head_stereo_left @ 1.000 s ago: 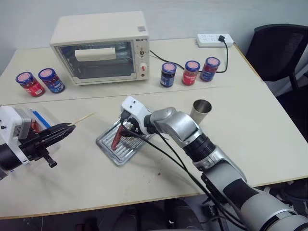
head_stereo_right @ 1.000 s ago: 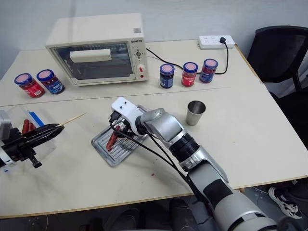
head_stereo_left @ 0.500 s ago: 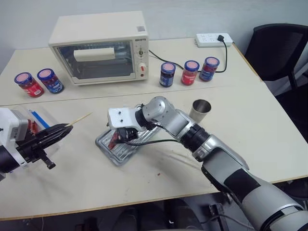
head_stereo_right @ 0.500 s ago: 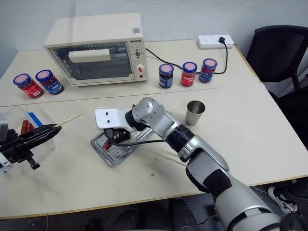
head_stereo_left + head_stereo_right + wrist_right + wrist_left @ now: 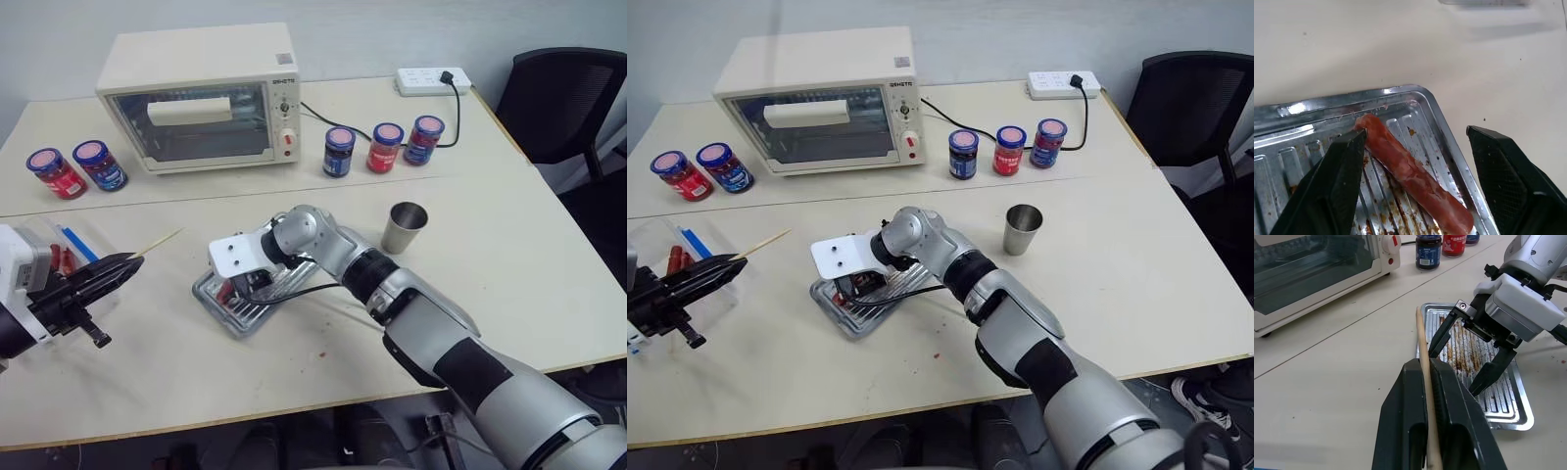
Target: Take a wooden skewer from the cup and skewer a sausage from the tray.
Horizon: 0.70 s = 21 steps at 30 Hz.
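Sausage (image 5: pixel 1413 175) lies on the ribbed floor of the tray (image 5: pixel 217 299), near the middle of the table. Over it hangs the right gripper (image 5: pixel 1464 361), jaws spread wide with the sausage between them, one finger (image 5: pixel 1332 188) just beside it. Off to the left, the left gripper (image 5: pixel 110 273) is clamped on the wooden skewer (image 5: pixel 1425 377). The cup (image 5: pixel 404 227) stands right of the tray.

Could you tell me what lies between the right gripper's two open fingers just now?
The sausage lies on the tray between them, seen in the right wrist view.
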Motion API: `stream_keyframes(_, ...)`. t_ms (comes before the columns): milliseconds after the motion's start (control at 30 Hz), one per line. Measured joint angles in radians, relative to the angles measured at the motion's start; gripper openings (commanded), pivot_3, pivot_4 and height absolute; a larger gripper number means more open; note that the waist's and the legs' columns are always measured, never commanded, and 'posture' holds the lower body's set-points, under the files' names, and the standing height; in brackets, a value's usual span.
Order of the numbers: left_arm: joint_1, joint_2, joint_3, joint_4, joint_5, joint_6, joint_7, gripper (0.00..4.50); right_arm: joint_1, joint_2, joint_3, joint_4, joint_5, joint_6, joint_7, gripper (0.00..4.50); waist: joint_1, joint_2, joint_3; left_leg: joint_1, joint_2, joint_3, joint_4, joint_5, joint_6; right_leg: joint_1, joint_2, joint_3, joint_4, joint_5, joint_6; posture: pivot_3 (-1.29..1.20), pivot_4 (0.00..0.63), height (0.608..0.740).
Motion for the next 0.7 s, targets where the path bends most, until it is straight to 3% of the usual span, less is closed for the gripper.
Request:
stream_keyframes(233, -0.003, 0.0, 0.0, -0.001, -0.006, 0.0, 0.009, 0.0, -0.029, 0.019, -0.051, 0.091, -0.019, 0.054, 0.017, 3.39, 0.0, 0.0, 0.0, 0.0, 0.0, 0.0, 0.0, 0.0, 0.0, 0.001, 0.0, 0.0, 0.0, 0.0, 0.0, 0.0, 0.15, 0.74)
stream_keyframes(467, -0.005, 0.0, -0.002, -0.001, -0.006, 0.0, 0.018, 0.0, -0.035, 0.027, -0.12, 0.116, -0.017, 0.165, 0.03, 1.86, 0.0, 0.0, 0.0, 0.001, 0.0, 0.0, 0.001, 0.0, 0.0, 0.001, 0.0, 0.0, 0.001, 0.0, 0.0, 0.0, 0.15, 0.74)
stream_keyframes(700, -0.019, 0.0, -0.006, 0.0, -0.005, -0.002, 0.019, 0.0, -0.035, 0.027, -0.15, 0.111, -0.018, 0.223, 0.052, 1.86, 0.001, 0.0, 0.0, 0.001, 0.0, 0.0, 0.001, 0.0, 0.0, 0.001, 0.0, 0.0, 0.001, 0.0, 0.0, 0.0, 0.15, 0.74)
